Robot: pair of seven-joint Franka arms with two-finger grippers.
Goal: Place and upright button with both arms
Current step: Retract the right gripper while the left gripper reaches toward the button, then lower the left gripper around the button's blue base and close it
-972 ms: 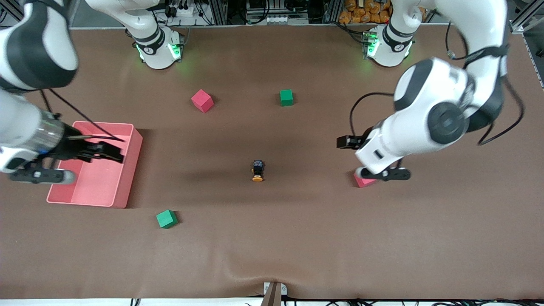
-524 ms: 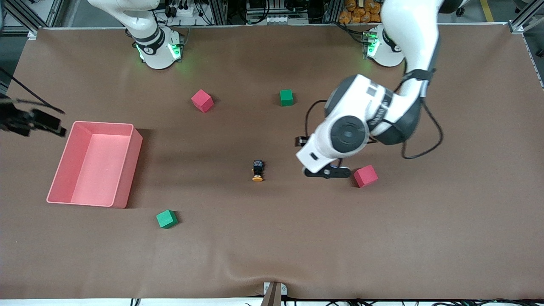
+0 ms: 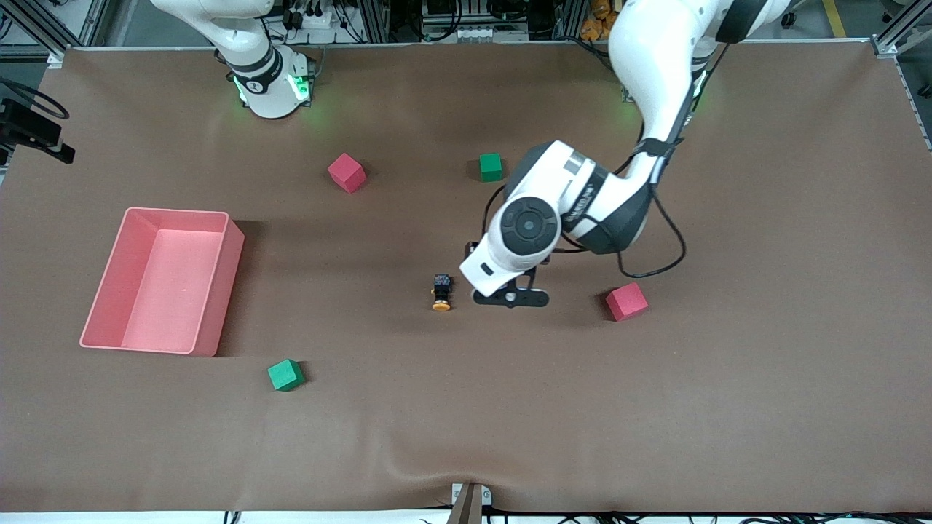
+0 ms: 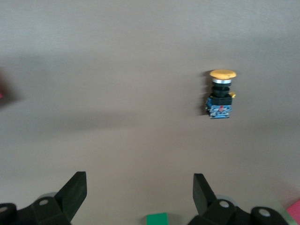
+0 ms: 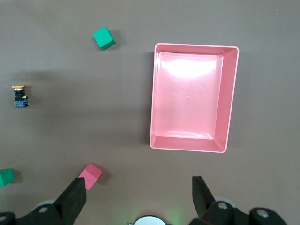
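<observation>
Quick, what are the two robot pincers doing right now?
Left pincer: open, empty, over the brown table beside the small orange-capped black button.
Right pincer: open, empty, high above the table.

High front camera; 2 downward wrist cameras.
</observation>
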